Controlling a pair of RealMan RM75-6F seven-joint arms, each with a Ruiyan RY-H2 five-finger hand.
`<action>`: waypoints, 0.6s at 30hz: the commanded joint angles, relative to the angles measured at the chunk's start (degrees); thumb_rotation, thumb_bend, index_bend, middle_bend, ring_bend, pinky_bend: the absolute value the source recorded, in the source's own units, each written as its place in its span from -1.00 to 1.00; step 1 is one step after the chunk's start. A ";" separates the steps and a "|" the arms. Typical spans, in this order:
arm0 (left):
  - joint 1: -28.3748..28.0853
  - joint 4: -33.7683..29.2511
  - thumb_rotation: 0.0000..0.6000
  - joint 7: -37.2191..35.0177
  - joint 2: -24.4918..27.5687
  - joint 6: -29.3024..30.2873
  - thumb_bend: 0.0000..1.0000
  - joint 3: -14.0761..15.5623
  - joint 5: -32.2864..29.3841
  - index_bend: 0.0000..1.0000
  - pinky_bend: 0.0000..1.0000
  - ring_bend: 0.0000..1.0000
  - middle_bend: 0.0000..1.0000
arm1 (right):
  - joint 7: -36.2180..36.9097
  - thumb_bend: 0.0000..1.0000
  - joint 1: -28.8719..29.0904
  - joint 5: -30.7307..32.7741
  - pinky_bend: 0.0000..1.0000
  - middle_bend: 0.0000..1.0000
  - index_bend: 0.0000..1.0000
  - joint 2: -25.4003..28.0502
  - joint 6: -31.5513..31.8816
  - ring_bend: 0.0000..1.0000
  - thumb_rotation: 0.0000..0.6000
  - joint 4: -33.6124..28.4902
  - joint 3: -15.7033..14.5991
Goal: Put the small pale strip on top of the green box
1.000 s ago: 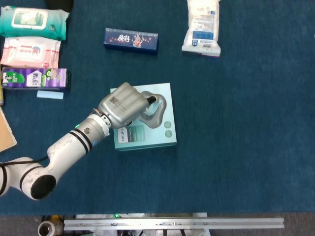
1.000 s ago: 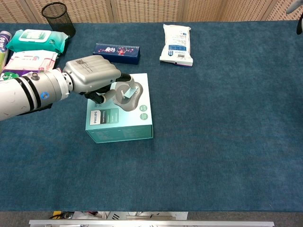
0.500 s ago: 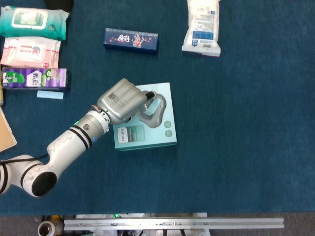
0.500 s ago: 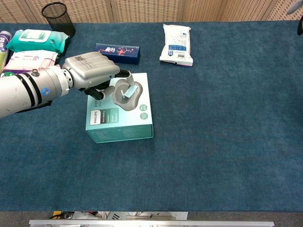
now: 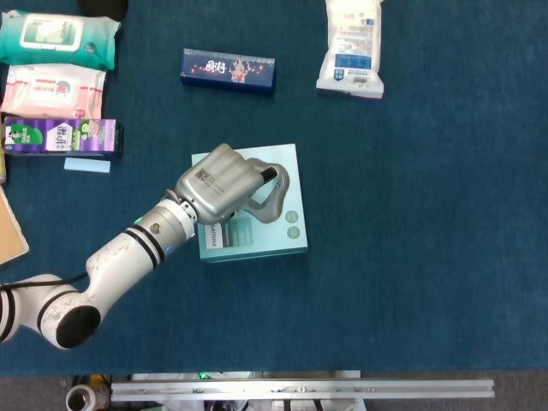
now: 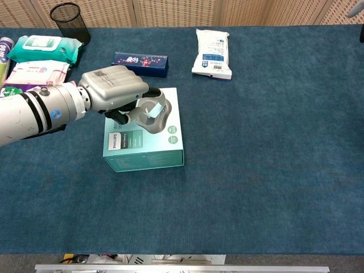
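Observation:
The green box [image 5: 257, 229] [image 6: 145, 149] lies flat in the middle of the blue table. My left hand [image 5: 221, 187] [image 6: 114, 91] hovers over the box's far half, fingers curled down above the printed picture. In the chest view a small pale strip [image 6: 152, 108] lies on the box top by the fingertips. The hand hides this strip in the head view. A second pale blue strip [image 5: 87, 165] lies on the table beside the purple pack. The tip of my right hand shows at the top right edge of the chest view.
A dark blue box [image 5: 228, 69] [image 6: 140, 63] lies behind the green box. A white pouch [image 5: 352, 47] [image 6: 212, 53] sits at the back right. Wipe packs [image 5: 56, 90] and a purple pack [image 5: 62, 137] line the left edge, near a black mesh cup [image 6: 69, 20].
The left hand drew slightly back and left half a second ago, then returned over the box. The strip stays on the box.

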 commanded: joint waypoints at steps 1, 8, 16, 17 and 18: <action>-0.14 0.09 1.00 0.44 -0.21 -0.07 0.61 0.19 -0.22 -0.57 0.93 1.00 1.00 | 0.10 0.17 -0.05 -0.09 0.46 0.15 -0.39 -0.03 -0.02 0.19 1.00 0.08 0.00; -0.46 0.50 1.00 0.89 -0.73 0.03 0.61 0.02 -1.20 -0.58 0.93 1.00 1.00 | 0.27 0.17 -0.16 -0.22 0.46 0.15 -0.39 0.01 -0.13 0.19 1.00 0.16 0.00; -0.66 0.30 1.00 1.30 -0.74 0.06 0.61 0.32 -1.47 -0.58 0.93 1.00 1.00 | 0.39 0.17 -0.27 -0.24 0.46 0.15 -0.39 0.16 -0.08 0.19 1.00 0.24 0.12; -0.70 0.24 1.00 1.43 -0.74 0.07 0.61 0.37 -1.48 -0.58 0.93 1.00 1.00 | 0.41 0.17 -0.28 -0.24 0.46 0.15 -0.39 0.18 -0.07 0.19 1.00 0.21 0.16; -0.72 0.16 1.00 1.52 -0.78 0.14 0.61 0.40 -1.48 -0.58 0.93 1.00 1.00 | 0.44 0.17 -0.29 -0.23 0.46 0.15 -0.39 0.22 -0.06 0.19 1.00 0.17 0.19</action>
